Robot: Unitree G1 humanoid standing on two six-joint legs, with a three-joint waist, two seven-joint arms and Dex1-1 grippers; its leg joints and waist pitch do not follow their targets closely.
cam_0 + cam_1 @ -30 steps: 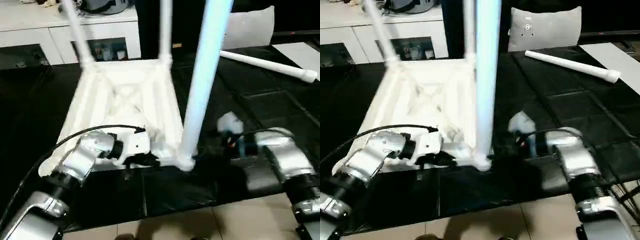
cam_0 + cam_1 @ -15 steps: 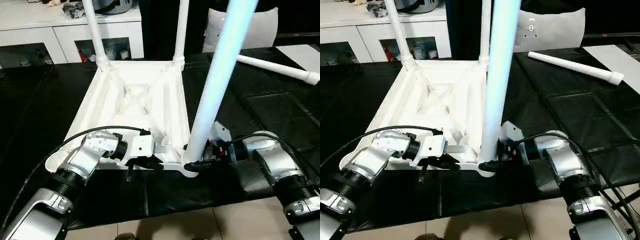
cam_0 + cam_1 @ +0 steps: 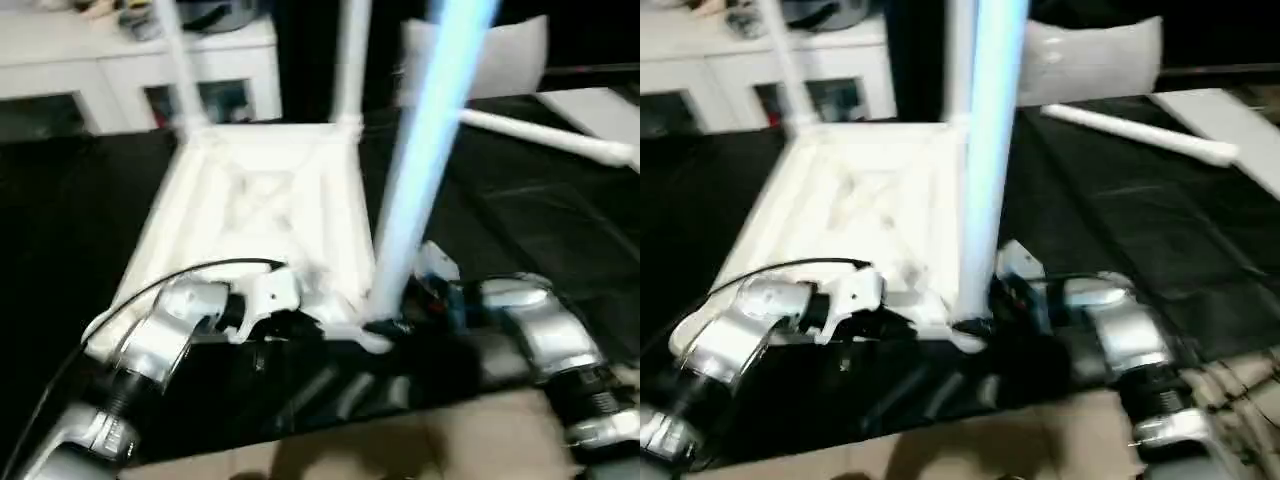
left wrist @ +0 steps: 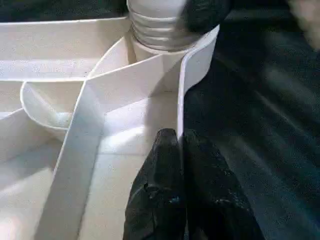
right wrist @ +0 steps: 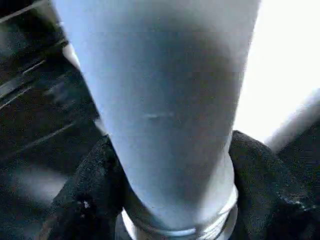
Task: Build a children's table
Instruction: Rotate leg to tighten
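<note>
The children's table top (image 3: 260, 210) lies upside down on the black mat, ribbed underside up. Two legs (image 3: 350, 60) stand in its far corner sockets. A third leg (image 3: 420, 150) stands upright in the near right socket. My right gripper (image 3: 398, 318) is shut around that leg's base; its fingers (image 5: 90, 185) press both sides of the leg (image 5: 165, 100). My left gripper (image 3: 300, 325) is shut on the top's near rim (image 4: 192, 75), just beside that socket, one finger on each side of the thin wall. The fourth leg (image 3: 545, 135) lies loose on the mat at the back right.
A white cabinet with glass doors (image 3: 100, 70) stands behind the mat at the back left. A grey cushion (image 3: 1090, 60) leans at the back, with a white sheet (image 3: 600, 100) to its right. Tiled floor (image 3: 450, 440) begins at the mat's near edge.
The camera has shaken and shifted. My right gripper has moved in from beside the near leg to its base and holds it. The left gripper stays on the rim.
</note>
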